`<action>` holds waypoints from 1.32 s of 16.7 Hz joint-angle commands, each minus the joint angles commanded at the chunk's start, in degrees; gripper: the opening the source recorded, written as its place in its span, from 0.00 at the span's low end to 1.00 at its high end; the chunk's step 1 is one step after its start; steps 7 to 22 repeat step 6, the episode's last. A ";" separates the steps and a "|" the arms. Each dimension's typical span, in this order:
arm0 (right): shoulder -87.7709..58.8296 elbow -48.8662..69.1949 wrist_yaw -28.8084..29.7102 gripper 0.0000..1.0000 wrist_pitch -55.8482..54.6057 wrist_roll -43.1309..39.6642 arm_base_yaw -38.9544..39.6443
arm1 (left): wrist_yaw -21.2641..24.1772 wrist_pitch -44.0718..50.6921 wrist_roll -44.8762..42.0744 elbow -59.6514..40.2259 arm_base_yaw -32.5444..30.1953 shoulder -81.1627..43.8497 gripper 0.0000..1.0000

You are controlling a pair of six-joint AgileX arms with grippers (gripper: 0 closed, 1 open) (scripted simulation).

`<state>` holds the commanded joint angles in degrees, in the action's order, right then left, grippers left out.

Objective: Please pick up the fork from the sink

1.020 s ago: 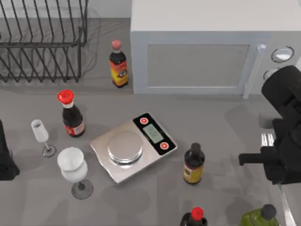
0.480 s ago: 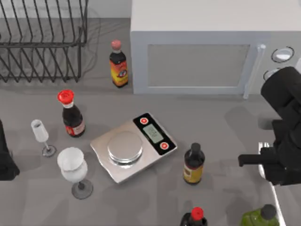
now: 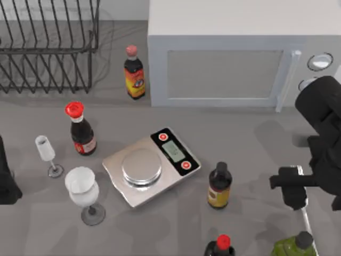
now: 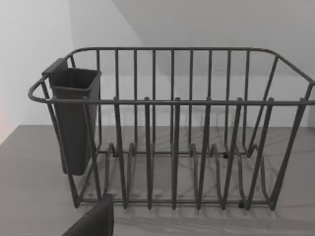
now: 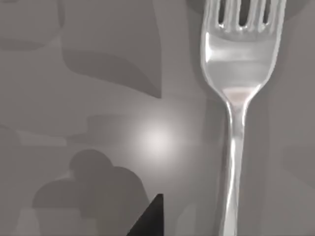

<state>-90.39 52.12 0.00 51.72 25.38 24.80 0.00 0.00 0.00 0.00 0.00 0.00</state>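
From above, the right claw (image 3: 293, 194) hangs near the surface's right edge over the fork (image 3: 308, 220), which lies flat toward the front right corner beside a green bottle (image 3: 296, 246); can't tell how wide it's open. The left arm sits at the left edge, its wrist cam facing the dish rack (image 4: 172, 147). The right wrist cam has the fork (image 5: 236, 98) flat on the surface, off to one side, so I'd guess the claw could land off-centre and skid it away.

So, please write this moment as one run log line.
right gripper: over fork | fork: flat on table, right side | left arm: parked left
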 joint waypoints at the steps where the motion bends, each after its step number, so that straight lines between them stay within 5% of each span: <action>1: 0.00 0.00 0.00 1.00 0.00 0.00 0.00 | 0.00 0.00 0.00 0.00 0.00 0.00 1.00; 22: 0.00 0.00 0.00 1.00 0.00 0.00 0.00 | 0.00 0.00 0.00 0.00 0.00 0.00 1.00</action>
